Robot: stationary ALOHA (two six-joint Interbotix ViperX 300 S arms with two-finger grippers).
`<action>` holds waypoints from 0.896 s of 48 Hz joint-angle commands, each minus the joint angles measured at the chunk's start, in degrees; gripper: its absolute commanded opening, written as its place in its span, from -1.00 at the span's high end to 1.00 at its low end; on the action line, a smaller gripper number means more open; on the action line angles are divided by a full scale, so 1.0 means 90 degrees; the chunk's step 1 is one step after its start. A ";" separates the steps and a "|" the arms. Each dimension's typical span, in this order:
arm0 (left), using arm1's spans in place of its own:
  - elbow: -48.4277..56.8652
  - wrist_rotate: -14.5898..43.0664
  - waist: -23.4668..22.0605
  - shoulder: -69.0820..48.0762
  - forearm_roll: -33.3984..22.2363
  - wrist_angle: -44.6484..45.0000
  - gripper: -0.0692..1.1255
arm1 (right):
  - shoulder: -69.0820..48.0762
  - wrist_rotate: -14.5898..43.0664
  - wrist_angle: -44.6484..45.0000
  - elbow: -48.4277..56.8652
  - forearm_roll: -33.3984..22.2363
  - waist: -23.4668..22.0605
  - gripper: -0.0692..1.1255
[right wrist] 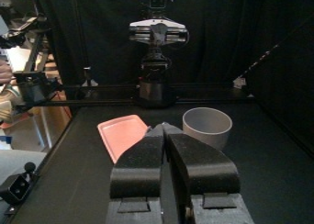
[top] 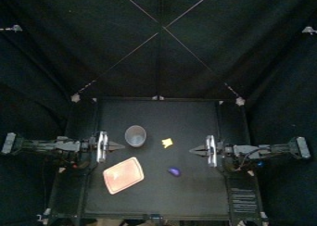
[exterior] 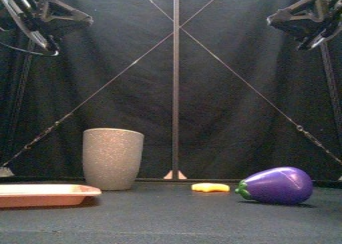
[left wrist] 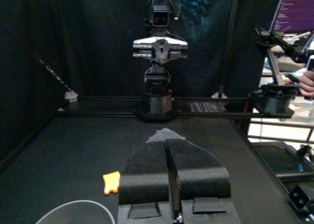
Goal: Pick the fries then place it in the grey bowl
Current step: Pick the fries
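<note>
Both arms rested at the sides of the table [top: 198, 119], the left gripper [left wrist: 170, 147] on the same side as the cup [top: 135, 134] and the right gripper [right wrist: 166, 127] on the far side from it, each with jaws pressed together and holding nothing. The pink tray [top: 124, 175] lay in front of the cup, and the purple eggplant [exterior: 278, 184] lay to the cup's front right. The yellow fries [top: 168, 141] lay on the table just right of the cup, apart from it and clear of both grippers.
</note>
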 commanded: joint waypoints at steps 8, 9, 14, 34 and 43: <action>-0.0215 -0.0010 0.0283 0.0137 -0.0098 0.0029 0.92 | 0.0938 0.0049 0.0020 -0.0361 0.0020 -0.1240 0.84; -0.0215 -0.0010 0.0313 0.0137 -0.0127 0.0039 0.91 | 0.1045 0.0049 0.0068 -0.0430 0.0029 -0.1387 0.84; -0.0215 0.0000 0.0430 0.0137 -0.0313 0.0186 0.89 | 0.1563 0.0029 0.0635 -0.0791 0.0049 -0.2051 0.79; -0.0215 0.0029 0.0518 0.0137 -0.0322 0.0215 0.89 | 0.2871 0.0049 0.1104 -0.1475 0.0059 -0.2490 -0.98; -0.0186 0.0029 0.0586 0.0137 -0.0293 0.0205 0.89 | 0.3330 0.0264 -0.0479 -0.1377 0.0889 -0.2451 -0.82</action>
